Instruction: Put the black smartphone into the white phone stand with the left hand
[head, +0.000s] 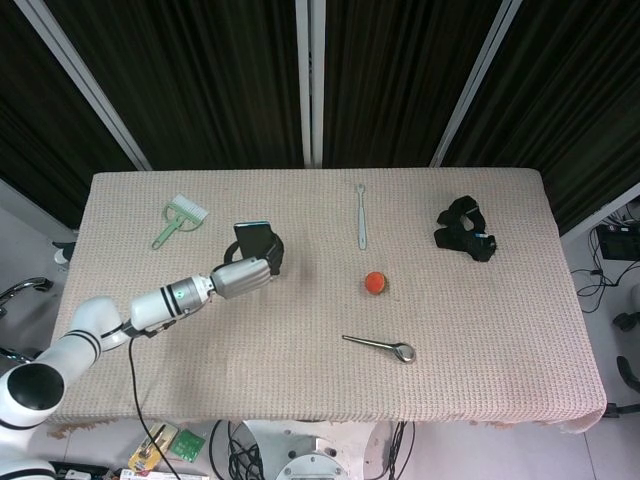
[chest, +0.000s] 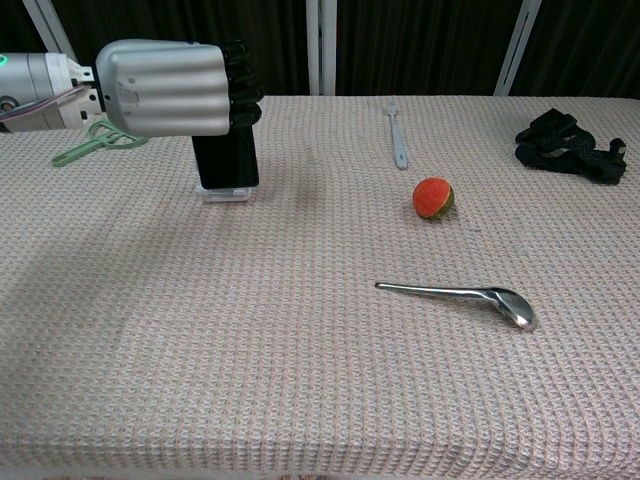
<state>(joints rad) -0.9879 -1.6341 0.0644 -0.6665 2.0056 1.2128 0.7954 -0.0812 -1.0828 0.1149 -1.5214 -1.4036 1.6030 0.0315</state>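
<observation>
Table (chest: 300, 400) holds one smartphone (chest: 227, 160), one spoon (chest: 460, 298), one ball (chest: 433, 197).

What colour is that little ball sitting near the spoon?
The ball is orange-red, with a greenish patch on one side; the chest view shows it best.

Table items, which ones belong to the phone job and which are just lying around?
Job: black smartphone, white phone stand, left robot hand.
Lying about: green brush, wrench, orange ball, metal spoon, black strap bundle.
</observation>
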